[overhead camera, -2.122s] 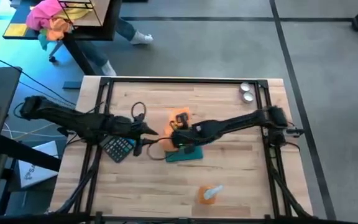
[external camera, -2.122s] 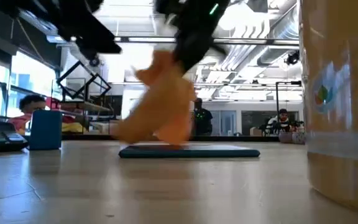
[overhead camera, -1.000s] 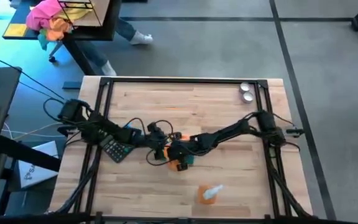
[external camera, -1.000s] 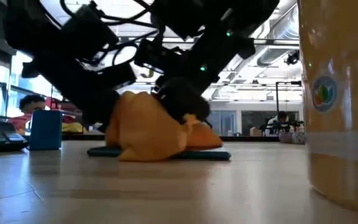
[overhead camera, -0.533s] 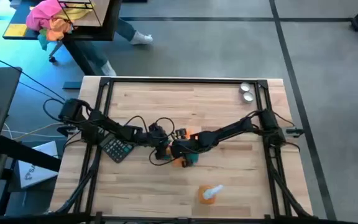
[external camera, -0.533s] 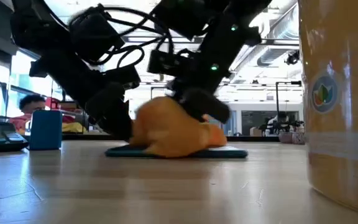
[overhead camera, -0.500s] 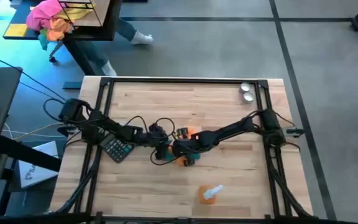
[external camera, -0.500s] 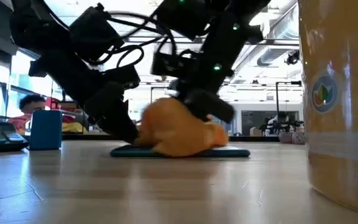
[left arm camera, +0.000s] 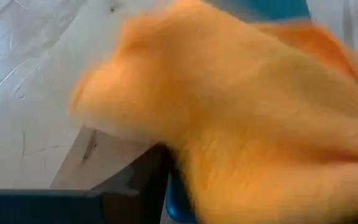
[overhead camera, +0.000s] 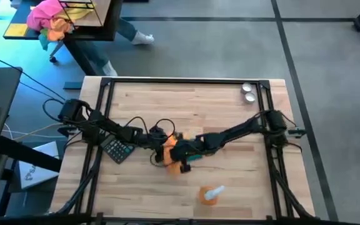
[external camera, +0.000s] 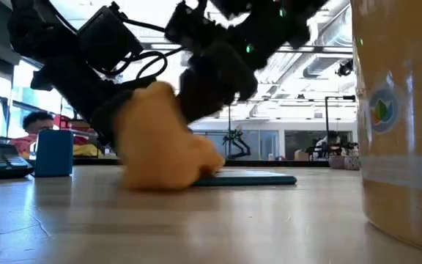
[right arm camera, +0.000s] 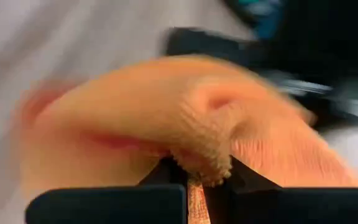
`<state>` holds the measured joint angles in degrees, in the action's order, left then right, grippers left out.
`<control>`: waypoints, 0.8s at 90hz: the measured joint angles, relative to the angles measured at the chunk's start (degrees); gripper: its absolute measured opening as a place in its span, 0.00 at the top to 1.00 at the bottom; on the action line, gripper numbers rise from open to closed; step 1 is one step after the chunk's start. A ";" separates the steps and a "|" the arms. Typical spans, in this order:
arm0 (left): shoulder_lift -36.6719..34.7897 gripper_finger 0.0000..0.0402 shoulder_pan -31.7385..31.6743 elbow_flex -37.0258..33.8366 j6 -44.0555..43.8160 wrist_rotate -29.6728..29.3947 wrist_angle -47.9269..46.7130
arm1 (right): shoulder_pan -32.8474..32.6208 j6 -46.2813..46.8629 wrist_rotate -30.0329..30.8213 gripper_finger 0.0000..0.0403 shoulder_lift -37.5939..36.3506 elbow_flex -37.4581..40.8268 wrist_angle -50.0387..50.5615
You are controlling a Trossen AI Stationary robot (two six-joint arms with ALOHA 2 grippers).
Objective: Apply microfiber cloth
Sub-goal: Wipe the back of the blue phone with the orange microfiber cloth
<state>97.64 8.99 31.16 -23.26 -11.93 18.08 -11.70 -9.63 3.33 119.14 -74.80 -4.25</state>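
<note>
The microfiber cloth (overhead camera: 173, 157) is a bright-orange rag bunched over the left end of a flat teal slab (external camera: 258, 178) at mid-table. My right gripper (overhead camera: 179, 150) reaches in from the right and is shut on the cloth. In the low view it stands over the bunch (external camera: 160, 150). My left gripper (overhead camera: 158, 152) reaches in from the left and sits right beside the cloth and the slab's left end. The cloth (left arm camera: 247, 124) fills the left wrist view and hides what lies ahead of that gripper. My right gripper pinches a bunched fold of the cloth (right arm camera: 201, 167) between its two fingers, several layers thick. It comes slanting down from the table's right. The cloth hangs slack below the fingers, and its lower part (external camera: 152, 182) lies on the table and the slab's left end.
A calculator (overhead camera: 119, 149) lies left of the grippers, with a blue cup (external camera: 53, 152) near it. A spray bottle with orange liquid (overhead camera: 210, 195) lies near the front edge and looms at the low view's right (external camera: 401, 117). Two small metal tins (overhead camera: 248, 92) sit far right.
My right gripper has dragged the cloth along the slab, first a little toward the table's right, then back toward the left. It has also risen, so the cloth now stands taller and covers the slab's left end. My left arm has moved in beside the cloth.
</note>
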 joint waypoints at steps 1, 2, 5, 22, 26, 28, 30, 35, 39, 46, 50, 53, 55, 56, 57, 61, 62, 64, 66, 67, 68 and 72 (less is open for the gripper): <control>-0.01 0.63 0.00 0.00 -0.01 -0.03 0.03 | -0.08 0.28 0.01 1.00 0.45 -0.03 -0.70; -0.08 0.63 0.00 -0.01 -0.01 -0.03 0.02 | -0.17 0.55 0.04 1.00 0.87 -0.05 -1.34; -0.21 0.63 0.00 -0.04 0.01 -0.10 -0.15 | -0.28 1.05 0.54 1.00 2.11 -0.07 -2.99; -3.22 0.63 0.48 -0.31 2.71 -2.10 0.20 | 0.00 6.93 10.49 1.00 8.73 -0.41 -9.41; -3.82 0.63 0.48 -0.33 2.81 -2.68 -0.49 | 0.52 9.21 10.36 1.00 9.87 -0.61 -9.71; -3.97 0.63 0.45 -0.35 2.80 -2.99 -0.94 | 0.76 10.22 9.73 1.00 10.40 -0.70 -9.22; -4.07 0.63 0.46 -0.34 2.78 -3.41 -1.40 | 0.95 11.09 9.10 1.00 10.62 -0.75 -8.77; -4.07 0.63 0.54 -0.31 2.42 -4.42 -2.65 | 1.18 12.46 8.01 1.00 10.74 -0.84 -6.09; -3.84 0.63 0.55 -0.37 1.83 -4.80 -3.95 | 1.18 13.29 7.75 1.00 10.32 -0.91 -4.23; -3.31 0.63 0.58 -0.20 0.70 -5.86 -6.76 | 0.66 13.50 7.28 1.00 8.57 -0.94 0.60; -3.04 0.63 0.69 -0.20 -0.05 -6.65 -7.74 | 0.14 12.53 7.26 1.00 7.14 -0.80 3.94; -2.93 0.63 0.74 -0.22 -0.52 -6.97 -8.03 | -0.31 11.54 7.33 1.00 5.91 -0.59 6.48; -2.75 0.63 0.76 -0.22 -0.71 -7.12 -7.88 | -0.55 10.74 7.43 1.00 5.05 -0.51 8.30; -2.67 0.63 0.76 -0.21 -0.74 -7.16 -7.74 | -0.68 10.40 7.51 1.00 4.53 -0.49 9.26; -2.61 0.63 0.76 -0.20 -0.75 -7.18 -7.61 | -0.81 10.05 7.60 1.00 3.97 -0.46 10.26; -2.60 0.63 0.72 -0.20 -0.69 -7.10 -7.45 | -1.19 9.13 8.12 1.00 1.87 -0.37 14.70; -2.58 0.63 0.72 -0.20 -0.64 -7.10 -7.42 | -1.23 8.87 8.23 1.00 1.42 -0.33 15.98; -2.55 0.63 0.72 -0.21 -0.52 -7.13 -7.32 | -1.29 8.52 8.55 1.00 0.41 -0.23 18.68; -2.55 0.63 0.74 -0.24 -0.47 -7.11 -7.20 | -1.38 8.39 8.87 1.00 -0.75 -0.08 21.76; -2.54 0.63 0.74 -0.26 -0.47 -7.06 -7.17 | -1.41 8.35 9.06 1.00 -1.27 -0.01 23.31; -2.53 0.63 0.77 -0.27 -0.47 -7.01 -7.15 | -1.42 8.33 9.31 1.00 -1.74 0.06 24.85; -2.51 0.63 0.94 -0.28 -0.51 -7.07 -7.11 | -1.29 8.72 10.76 1.00 -3.42 0.25 29.96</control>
<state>95.13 9.93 30.87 -23.77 -19.01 10.96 -12.99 -0.91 14.09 115.72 -74.54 25.70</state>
